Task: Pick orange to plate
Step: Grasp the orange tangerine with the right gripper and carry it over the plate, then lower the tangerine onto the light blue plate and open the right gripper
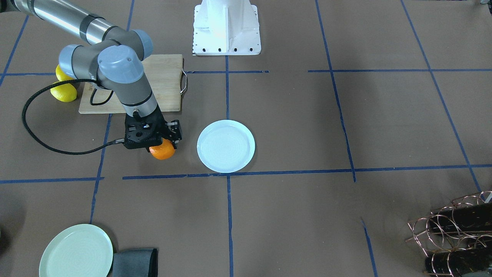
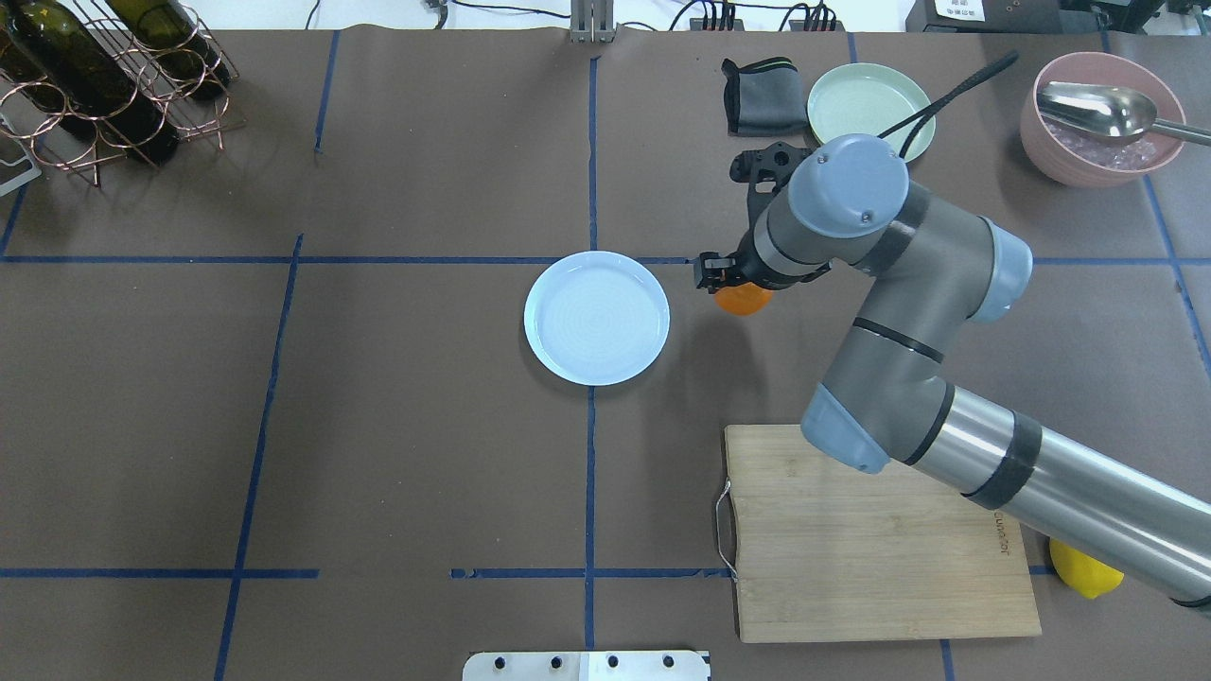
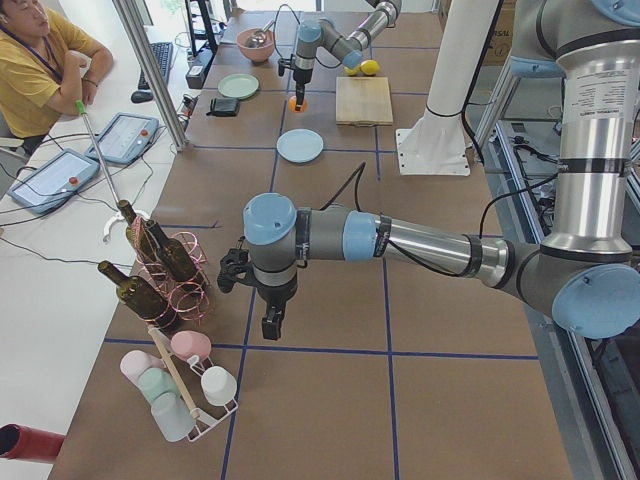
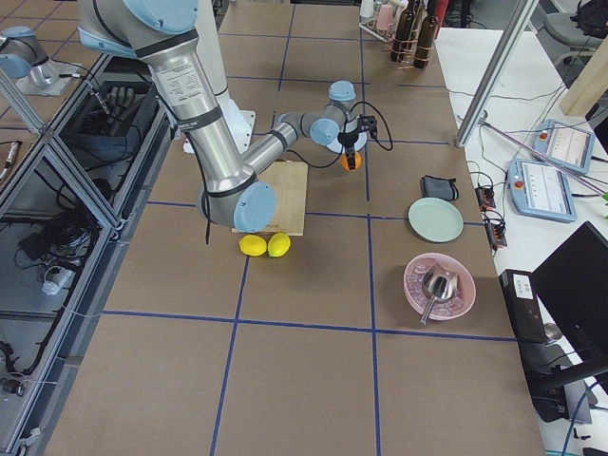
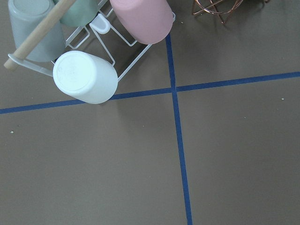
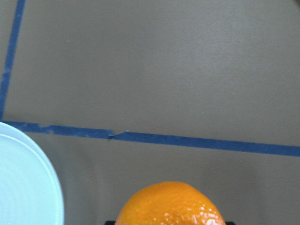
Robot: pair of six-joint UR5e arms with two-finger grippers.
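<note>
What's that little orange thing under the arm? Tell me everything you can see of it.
The orange is small, round and bright, with a glossy, dimpled peel. Its top is hidden under the right gripper, whose fingers are shut on its sides. It is beside the white plate, apart from the rim and not on it. It hangs just above the brown table.

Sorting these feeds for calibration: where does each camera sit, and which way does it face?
Front-facing: across the table, facing the base; right arm shows.
Overhead: behind the base, looking down; right arm shows.
Left side: table's left end; left arm near.
Right side: opposite end; right arm near.
Left wrist: looks down at cups; no arm visible.
Right wrist: looks down at orange, plate; no arm visible.
Shared: front-facing and overhead both show orange beside plate.
</note>
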